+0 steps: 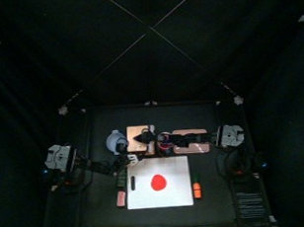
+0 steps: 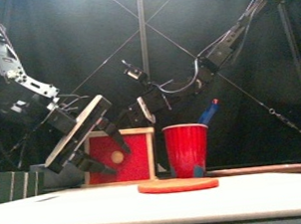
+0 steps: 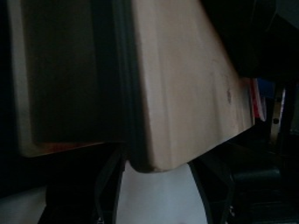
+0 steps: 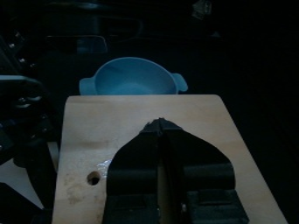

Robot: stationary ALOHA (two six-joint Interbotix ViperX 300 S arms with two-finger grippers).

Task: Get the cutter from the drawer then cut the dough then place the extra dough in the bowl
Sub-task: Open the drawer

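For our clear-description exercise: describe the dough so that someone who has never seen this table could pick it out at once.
On the black table, look for the white board near the front edge. The dough lies in the middle of it. It is the only flat red disc there; the red cup behind the board stands tall.

the booth is dim, its black curtains (image 1: 57, 54) swallowing most of the light, and in the top view the white board (image 1: 156, 165) is the one bright patch, lit from above. at table height the board (image 2: 262, 195) glares pale along its front while the red cup (image 2: 188, 150) stands clear against the dark. in the wrist views the wooden box (image 4: 93, 122) catches light on top, one side lies in deep shadow, and the blue bowl (image 4: 135, 77) glows against blackness.
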